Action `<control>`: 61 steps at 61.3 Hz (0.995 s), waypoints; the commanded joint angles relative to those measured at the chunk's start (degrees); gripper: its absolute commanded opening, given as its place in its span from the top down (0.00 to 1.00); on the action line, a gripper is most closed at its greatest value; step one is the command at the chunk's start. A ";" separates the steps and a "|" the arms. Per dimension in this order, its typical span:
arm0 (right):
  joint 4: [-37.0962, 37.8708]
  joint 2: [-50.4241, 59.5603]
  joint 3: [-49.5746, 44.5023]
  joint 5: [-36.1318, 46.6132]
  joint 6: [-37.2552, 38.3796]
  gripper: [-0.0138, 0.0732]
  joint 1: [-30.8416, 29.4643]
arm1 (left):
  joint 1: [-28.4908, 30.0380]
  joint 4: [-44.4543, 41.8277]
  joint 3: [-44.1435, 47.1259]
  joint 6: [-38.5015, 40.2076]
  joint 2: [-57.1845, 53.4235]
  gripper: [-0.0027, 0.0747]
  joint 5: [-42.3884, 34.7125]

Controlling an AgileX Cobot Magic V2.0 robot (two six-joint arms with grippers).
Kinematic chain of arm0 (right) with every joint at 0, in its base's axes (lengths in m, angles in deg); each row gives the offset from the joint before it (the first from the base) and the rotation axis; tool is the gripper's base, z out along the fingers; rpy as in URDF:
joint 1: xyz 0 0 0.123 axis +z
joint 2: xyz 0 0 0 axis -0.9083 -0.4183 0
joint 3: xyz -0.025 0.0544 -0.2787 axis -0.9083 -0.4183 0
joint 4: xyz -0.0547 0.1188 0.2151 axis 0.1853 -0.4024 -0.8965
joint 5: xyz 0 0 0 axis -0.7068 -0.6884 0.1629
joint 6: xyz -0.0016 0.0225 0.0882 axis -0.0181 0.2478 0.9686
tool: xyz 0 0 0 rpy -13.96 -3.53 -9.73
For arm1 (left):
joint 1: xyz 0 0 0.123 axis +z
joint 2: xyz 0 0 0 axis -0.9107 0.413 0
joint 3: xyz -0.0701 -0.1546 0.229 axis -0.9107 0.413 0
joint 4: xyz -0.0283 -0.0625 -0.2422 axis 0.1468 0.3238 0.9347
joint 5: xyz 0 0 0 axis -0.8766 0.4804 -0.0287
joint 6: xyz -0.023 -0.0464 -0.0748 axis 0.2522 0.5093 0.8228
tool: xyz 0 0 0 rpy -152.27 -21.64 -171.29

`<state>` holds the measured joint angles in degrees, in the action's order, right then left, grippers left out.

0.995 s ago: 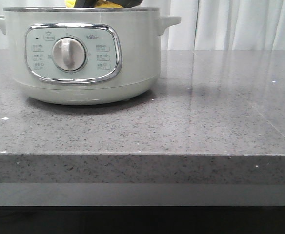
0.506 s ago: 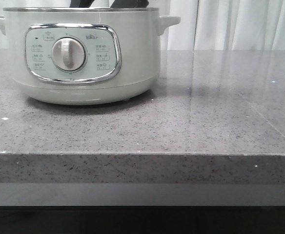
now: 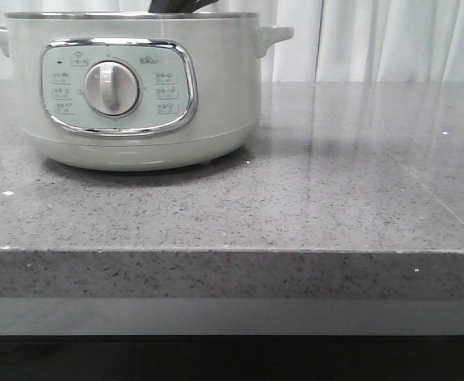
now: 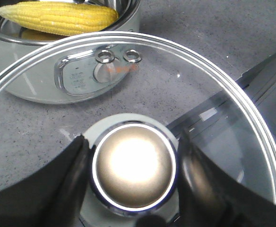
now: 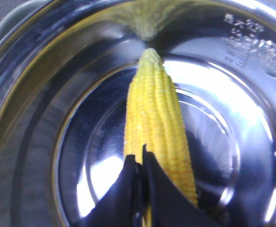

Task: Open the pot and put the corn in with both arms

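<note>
The pot (image 3: 216,95) stands open at the back left of the counter. The corn (image 5: 154,109) lies on the steel floor of the pot (image 5: 43,142); it also shows in the left wrist view (image 4: 57,18), lying across the pot (image 4: 43,80). My right gripper (image 5: 142,156) hangs just over the corn's near end, jaws shut together and empty; its dark tips poke above the rim in the front view (image 3: 176,5). My left gripper (image 4: 133,142) is shut on the knob (image 4: 133,165) of the glass lid (image 4: 213,94), held off the pot above the counter.
The grey speckled counter (image 3: 335,182) runs to a front edge near the camera. White curtains (image 3: 391,40) hang behind. The pot's side handles (image 3: 276,36) stick out at rim height.
A second ago the corn showed in the right gripper above the rim. It then dropped out of sight into the pot, the fingers stood apart, and now they are shut together.
</note>
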<state>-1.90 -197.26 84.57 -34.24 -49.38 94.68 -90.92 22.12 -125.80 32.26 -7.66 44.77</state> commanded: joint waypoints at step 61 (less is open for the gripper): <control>19.50 60.67 -58.82 20.00 8.07 0.91 -25.10 | -0.42 2.35 -2.11 -0.03 -0.22 0.85 -7.29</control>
<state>18.05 -142.74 29.31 -20.84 -41.35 70.08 -90.92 22.12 -125.80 32.26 -7.66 44.77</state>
